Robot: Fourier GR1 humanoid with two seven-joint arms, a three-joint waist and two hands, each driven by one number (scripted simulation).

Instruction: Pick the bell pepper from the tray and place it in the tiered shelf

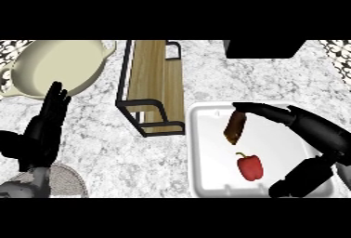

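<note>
Lower right of the marble counter [103, 139]: white tray [205, 139] with the red bell pepper [250, 167] lying in its lower half, green stem pointing to the upper left. Pepper is on the tray floor, not held. A brown oblong item [235, 128] sits just above it in the same tray, apart from the pepper.

Right hand [319, 132] comes in from the right edge and is spread wide over the tray. Its fingers [264, 111] reach left along the tray's top part, and their tips overlap the brown item's upper end; can't tell if they touch. Thumb [302, 176] is low, right of the pepper, with a clear gap to it.

Tiered shelf [154, 69], wood boards in a black frame, stands just up-left of the tray, near its corner.

Left hand [44, 125] rests at the left side, flat and open, fingers up, tips against the rim of a cream two-handled dish [55, 65] in this view.
</note>
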